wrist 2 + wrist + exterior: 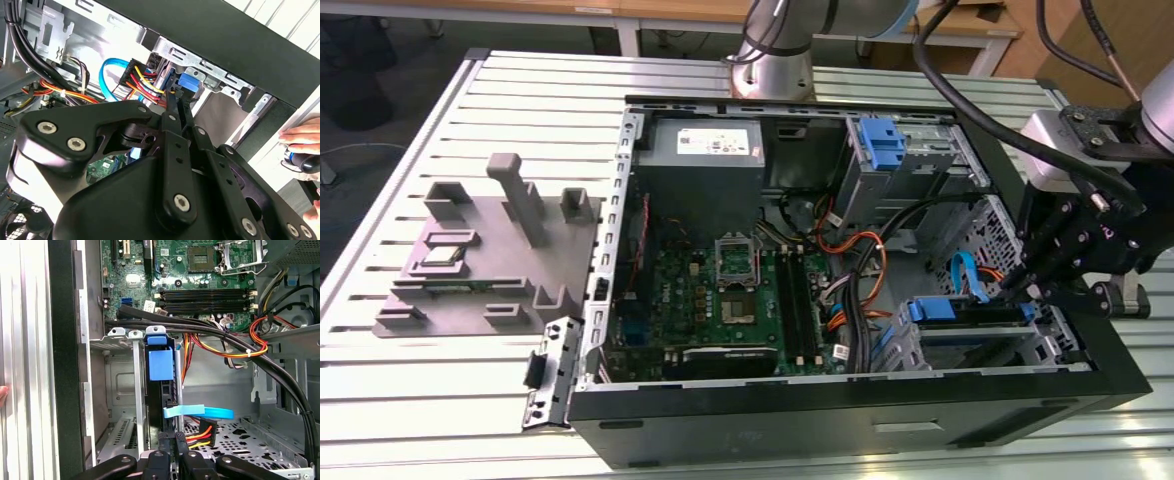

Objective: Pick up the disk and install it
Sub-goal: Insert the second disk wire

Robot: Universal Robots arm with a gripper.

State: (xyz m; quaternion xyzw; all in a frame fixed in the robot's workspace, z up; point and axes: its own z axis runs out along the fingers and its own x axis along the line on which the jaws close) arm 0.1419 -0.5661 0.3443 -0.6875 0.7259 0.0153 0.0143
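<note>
The disk (963,311) sits in the lower drive cage (1014,350) at the exterior view's right of the open computer case, its blue rail showing on top. In the first wrist view the disk (160,390) stands edge-on in the cage slot with a blue tab at its end. My gripper (1022,292) hangs just over that cage. Its two thin black fingers (170,115) lie pressed together, tips right at the disk's blue end (189,82). In the first wrist view my gripper (172,440) is in line with the disk's near edge. Nothing shows between the fingers.
A flat blue cable (200,412) and a red-yellow-black power plug (200,432) lie beside the disk. Thick black cables (210,335) cross above the cage. A blue bracket (881,140) sits in the upper cage. A grey fixture (480,260) lies outside the case. A person's hand (300,136) rests outside the case wall.
</note>
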